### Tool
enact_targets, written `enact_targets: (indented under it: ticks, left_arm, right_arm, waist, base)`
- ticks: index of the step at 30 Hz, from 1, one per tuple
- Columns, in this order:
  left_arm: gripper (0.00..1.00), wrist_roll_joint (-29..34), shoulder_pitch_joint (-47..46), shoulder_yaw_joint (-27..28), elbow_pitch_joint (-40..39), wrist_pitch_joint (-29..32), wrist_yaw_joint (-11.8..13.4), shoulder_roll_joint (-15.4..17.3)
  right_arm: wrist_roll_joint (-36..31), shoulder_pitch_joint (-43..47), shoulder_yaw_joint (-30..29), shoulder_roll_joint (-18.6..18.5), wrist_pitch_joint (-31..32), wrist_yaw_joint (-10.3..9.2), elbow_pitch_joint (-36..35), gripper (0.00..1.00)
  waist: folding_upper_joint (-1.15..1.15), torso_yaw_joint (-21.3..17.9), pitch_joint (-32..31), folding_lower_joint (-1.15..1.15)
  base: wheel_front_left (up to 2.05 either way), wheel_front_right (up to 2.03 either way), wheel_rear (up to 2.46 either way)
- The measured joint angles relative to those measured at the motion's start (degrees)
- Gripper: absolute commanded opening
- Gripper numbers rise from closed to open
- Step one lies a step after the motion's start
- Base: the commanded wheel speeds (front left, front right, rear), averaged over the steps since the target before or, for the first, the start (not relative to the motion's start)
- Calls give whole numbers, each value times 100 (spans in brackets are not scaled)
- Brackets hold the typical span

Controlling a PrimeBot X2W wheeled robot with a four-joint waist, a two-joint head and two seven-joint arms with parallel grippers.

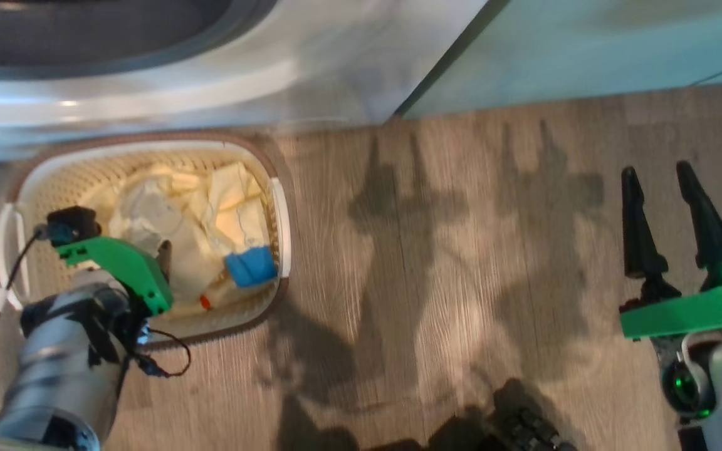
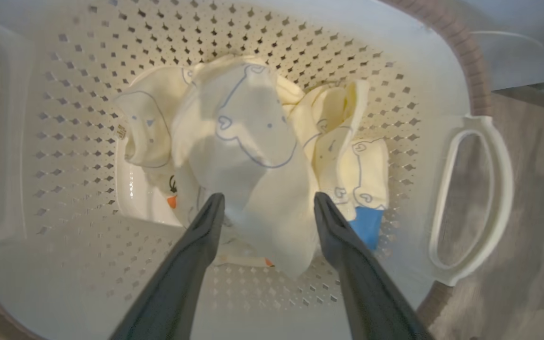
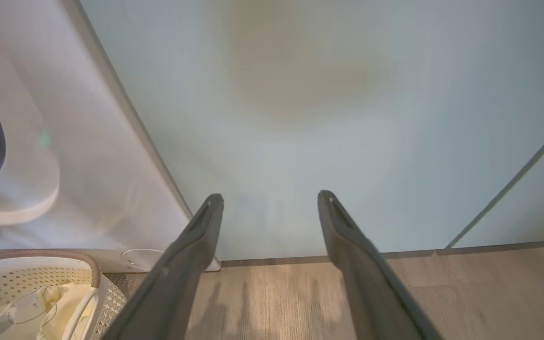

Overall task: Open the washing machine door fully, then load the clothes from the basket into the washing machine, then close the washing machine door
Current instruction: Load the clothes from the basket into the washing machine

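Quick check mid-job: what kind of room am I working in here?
Likely a home laundry corner: a white washing machine on wood-look floor, pale green cabinets beside it, and a basket of clothes in front.

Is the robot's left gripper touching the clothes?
Cannot tell: in the left wrist view the open left gripper flanks the clothes, but depth hides any gap.

The left gripper (image 2: 268, 200), two long dark tapered fingers, rises from the bottom centre of the left wrist view with its jaws spread wide. Its silver-grey forearm (image 1: 54, 376) occupies the lower left of the head view. The matching right gripper (image 1: 657, 188) stands at the right edge, fingers pointing up-frame, jaws apart.
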Motion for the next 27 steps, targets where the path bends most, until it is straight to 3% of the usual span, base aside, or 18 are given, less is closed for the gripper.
enact_targets:
  ticks: [24, 26, 27]
  left_arm:
    - [100, -399, -778, -188, 110, 376, 0, 428]
    - [30, -398, -781, -296, 56, 385, 0, 421]
    - [0, -400, -776, -380, 7, 383, 0, 412]
  right_arm:
    - [-1, -487, 138, 127, -1, 1, -168, 100]
    - [-1, -492, 140, 129, -1, 1, -167, 100]
    - [-2, -493, 140, 129, -1, 1, -165, 100]
  waist:
    - [0, -183, 1369, -1]
    - [0, -189, 1396, -1]
    - [0, -184, 1391, -1]
  base:
    - [0, 0, 0]
    - [0, 0, 0]
    - [0, 0, 0]
